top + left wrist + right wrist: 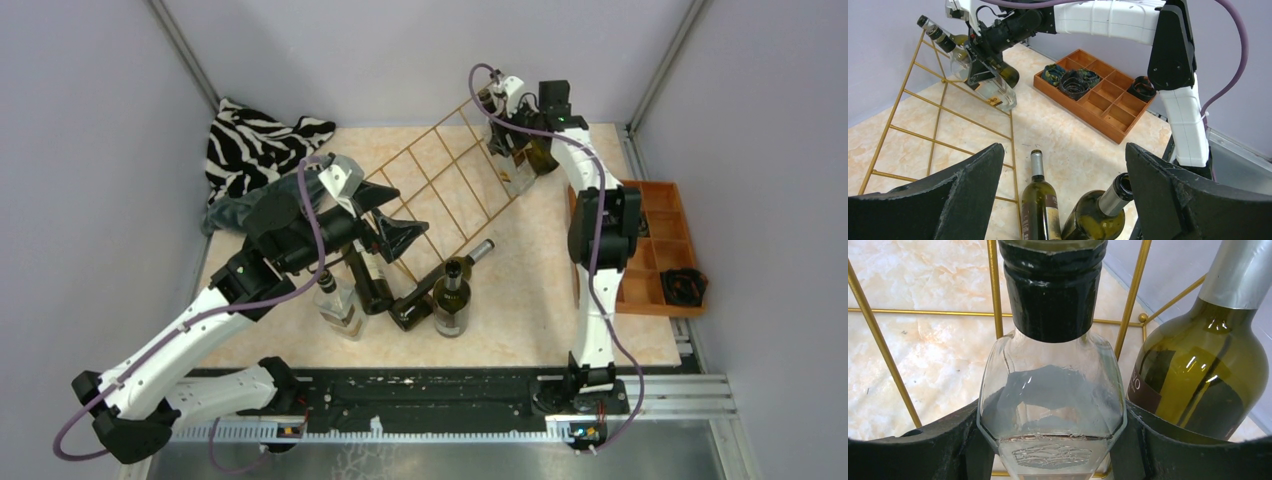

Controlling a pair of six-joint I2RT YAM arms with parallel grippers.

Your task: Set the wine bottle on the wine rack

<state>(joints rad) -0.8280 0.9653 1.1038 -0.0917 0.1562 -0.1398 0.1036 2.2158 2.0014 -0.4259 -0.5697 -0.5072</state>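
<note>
The right end effector [1050, 445] was clenched on the clear bottle [1050, 390] at its flat-sided shoulder, at the far right of the gold wire wine rack [993, 290], beside a green bottle [1198, 370]. We judged the glass rigid, slick, weighty and breakable, best gripped across the body. The left end effector [1063, 165] hung released.

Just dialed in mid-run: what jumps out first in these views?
The right gripper is shut on a clear glass bottle with a black cap, at the far right end of the thin gold wire rack, beside an olive-green wine bottle. The open left gripper hovers by dark bottles clustered mid-table.
</note>
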